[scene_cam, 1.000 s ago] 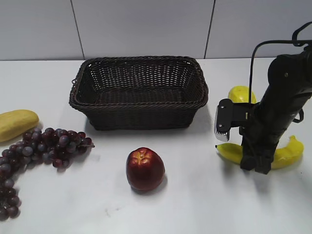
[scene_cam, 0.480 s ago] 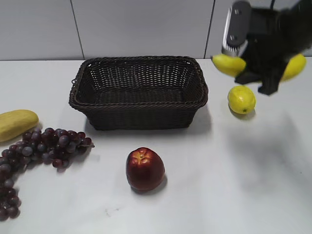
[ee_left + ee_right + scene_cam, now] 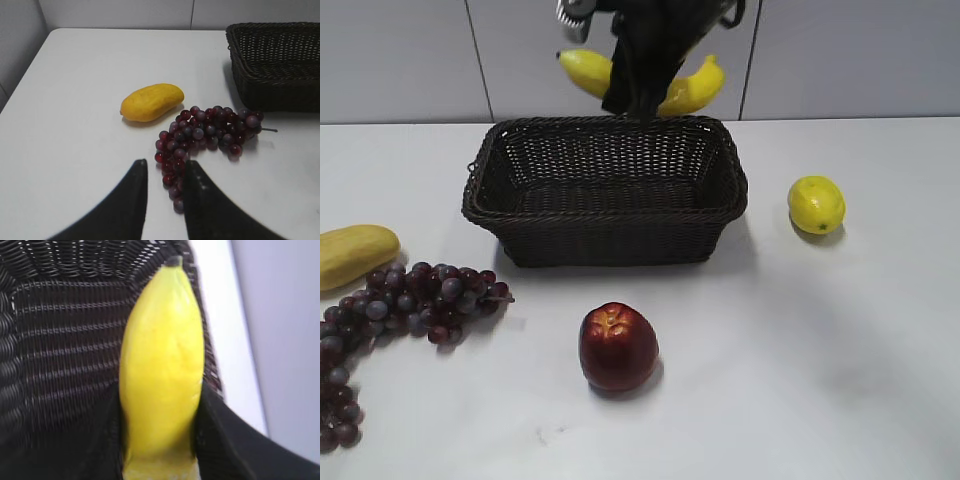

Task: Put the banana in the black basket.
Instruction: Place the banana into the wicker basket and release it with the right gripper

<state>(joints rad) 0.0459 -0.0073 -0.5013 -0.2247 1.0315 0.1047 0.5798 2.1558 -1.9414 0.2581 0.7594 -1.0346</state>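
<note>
My right gripper (image 3: 632,92) is shut on the banana (image 3: 588,71), a curved bright-yellow fruit held crosswise in the air above the far rim of the black basket (image 3: 605,232). In the right wrist view the banana (image 3: 162,365) fills the space between the jaws, with the woven basket (image 3: 55,355) below it. The basket is empty. My left gripper (image 3: 164,167) is open and empty, high over the table next to the grapes (image 3: 205,134). It does not show in the exterior view.
A lemon (image 3: 816,204) lies right of the basket. A red apple (image 3: 618,346) sits in front of it. Grapes (image 3: 410,300) and a stubby dull-yellow fruit (image 3: 354,254) lie at the left; that fruit shows in the left wrist view (image 3: 151,102).
My right gripper lifted the banana off the table at the right, then carried it up and left to above the basket's far rim. The lemon is now uncovered.
</note>
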